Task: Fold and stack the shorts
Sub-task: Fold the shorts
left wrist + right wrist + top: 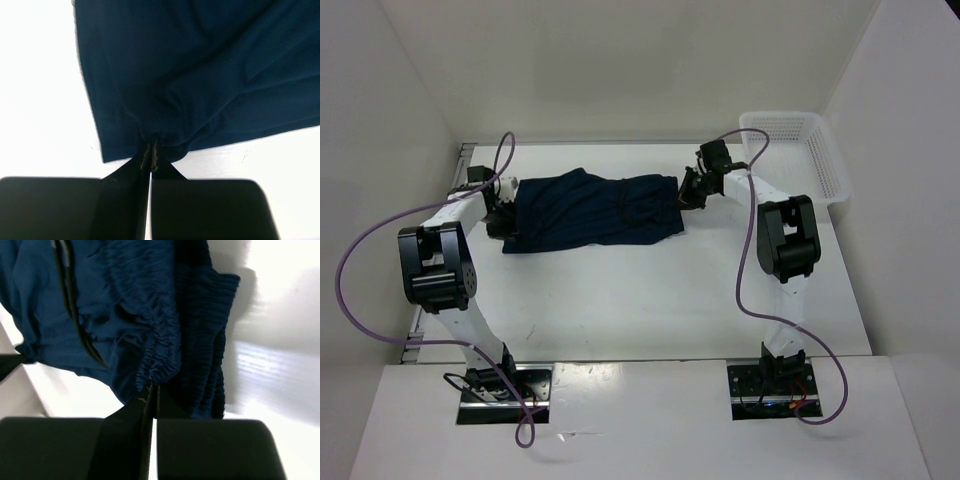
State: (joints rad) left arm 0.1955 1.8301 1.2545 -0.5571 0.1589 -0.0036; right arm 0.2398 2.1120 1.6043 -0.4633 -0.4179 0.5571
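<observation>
A white table point(650, 290) with a smooth, slightly glossy top carries everything. The shorts point(595, 210), dark navy and wrinkled, lie spread across its far half, stretched lengthwise from left to right. The gathered waistband point(160, 330) is at the right end and the leg hems point(112, 147) are at the left. A thin dark drawstring point(75, 315) lies across the cloth near the waist. A white mesh basket point(832, 165) stands at the far right corner, apart from the shorts
</observation>
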